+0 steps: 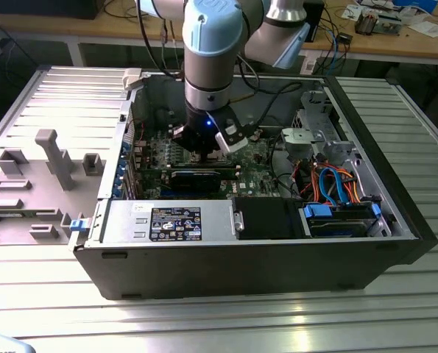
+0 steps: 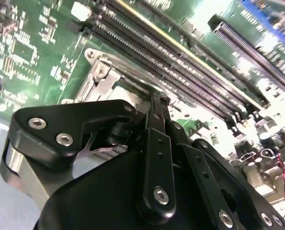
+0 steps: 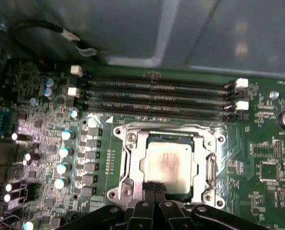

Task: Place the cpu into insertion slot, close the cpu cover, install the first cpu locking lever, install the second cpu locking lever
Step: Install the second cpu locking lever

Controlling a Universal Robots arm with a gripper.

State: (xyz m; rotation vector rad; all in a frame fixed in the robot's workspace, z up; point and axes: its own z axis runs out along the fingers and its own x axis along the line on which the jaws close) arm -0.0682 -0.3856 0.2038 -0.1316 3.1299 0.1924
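Note:
The cpu (image 3: 168,163), a flat silvery square, lies in the insertion slot (image 3: 124,192) of the green motherboard. The cpu cover (image 3: 132,160), a thin metal frame, lies flat around it, and the chip shows through its window. My gripper (image 3: 154,186) hangs low over the socket's near edge, its two black fingers shut together with the tips at the chip's border and nothing between them. In the second wrist view, the gripper (image 2: 157,103) sits just above the socket's metal rim (image 2: 106,79). The exterior view has the gripper (image 1: 204,151) reaching down inside the open computer case.
Long memory slots (image 3: 156,96) run beside the socket, and a row of capacitors (image 3: 64,153) stands on its other side. A black card (image 1: 193,179), the power supply (image 1: 174,220) and a drive cage with orange and blue cables (image 1: 336,187) crowd the case. Grey fixtures (image 1: 49,158) stand on the exterior view's left.

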